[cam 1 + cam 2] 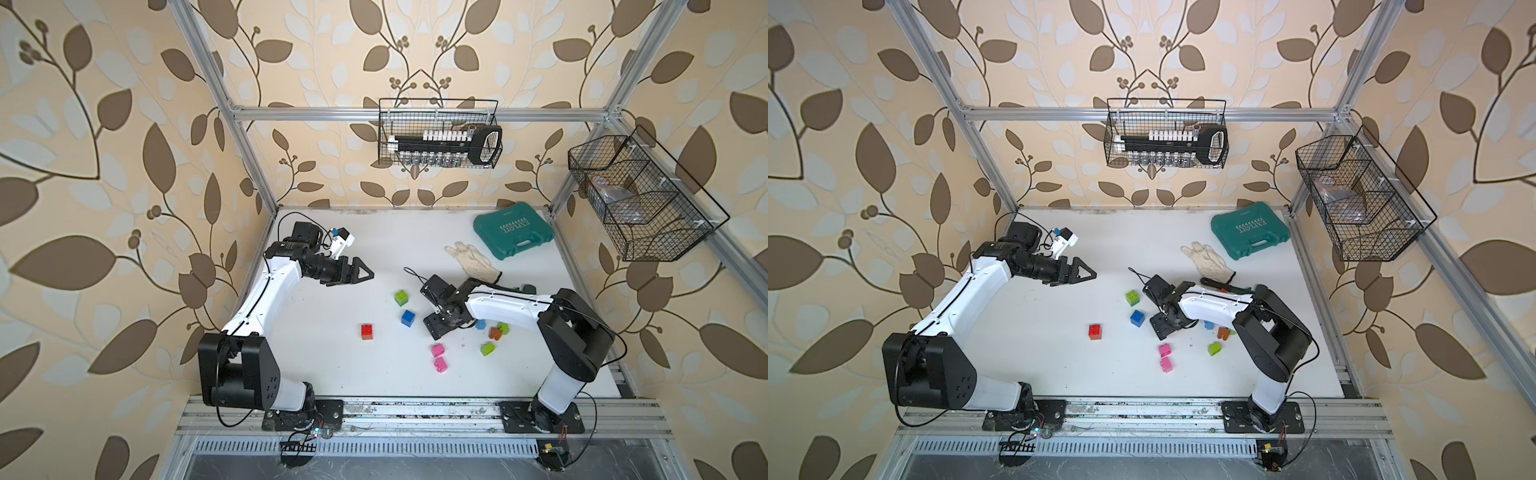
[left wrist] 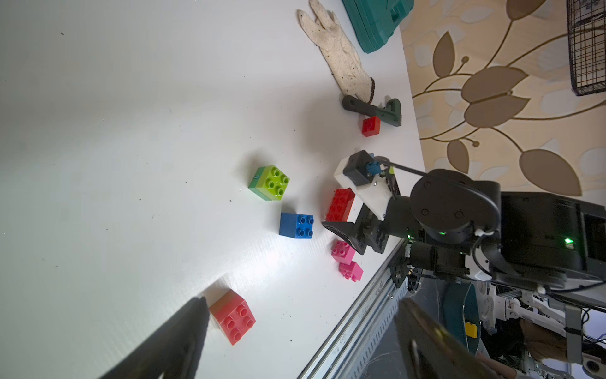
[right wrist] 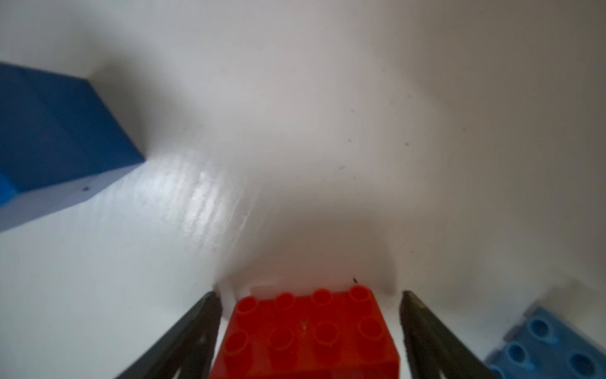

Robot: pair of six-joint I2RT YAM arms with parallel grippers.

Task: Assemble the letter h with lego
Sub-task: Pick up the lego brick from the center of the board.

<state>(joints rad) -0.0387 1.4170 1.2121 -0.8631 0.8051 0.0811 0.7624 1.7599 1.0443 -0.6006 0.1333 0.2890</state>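
Roughly ten lego bricks (image 1: 437, 350) lie scattered loose over the white table (image 1: 332, 374) in both top views. None forms any stroke of an h that I can make out, so I judge the build barely begun. The left gripper (image 1: 361, 274) hangs over bare table, well apart from them. The right gripper (image 1: 1166, 320) reaches down just beside the blue brick (image 1: 1136, 318).

In the left wrist view the left gripper's fingers (image 2: 183, 338) stand wide apart and empty, with a red cube (image 2: 233, 315) showing past one of them.

The right wrist view shows the right gripper's jaws open astride a long red brick (image 3: 305, 338), a gap on either side, not yet pinching. All placing and pressing is left.
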